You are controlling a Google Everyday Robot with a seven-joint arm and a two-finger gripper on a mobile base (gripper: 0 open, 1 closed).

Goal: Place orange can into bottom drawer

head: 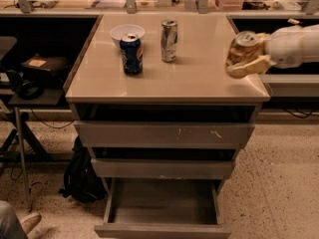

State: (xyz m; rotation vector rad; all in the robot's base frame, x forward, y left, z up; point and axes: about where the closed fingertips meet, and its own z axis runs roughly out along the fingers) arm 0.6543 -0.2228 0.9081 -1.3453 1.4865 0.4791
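Observation:
The orange can (pixel 240 48) is orange-gold with a silver top. It is held tilted above the right edge of the cabinet top (pixel 199 78). My gripper (pixel 245 62) comes in from the right on a white arm and is shut on the orange can, its pale fingers (pixel 249 67) wrapped around the can's lower side. The bottom drawer (pixel 163 208) is pulled out at the foot of the cabinet, and its inside looks bare.
A dark blue can (pixel 132 54) and a silver-grey can (pixel 169 40) stand on the cabinet top, with a white bowl (pixel 126 32) behind the blue one. The two upper drawers (pixel 164 133) stand slightly out. A black bag (pixel 82 176) leans at the cabinet's left.

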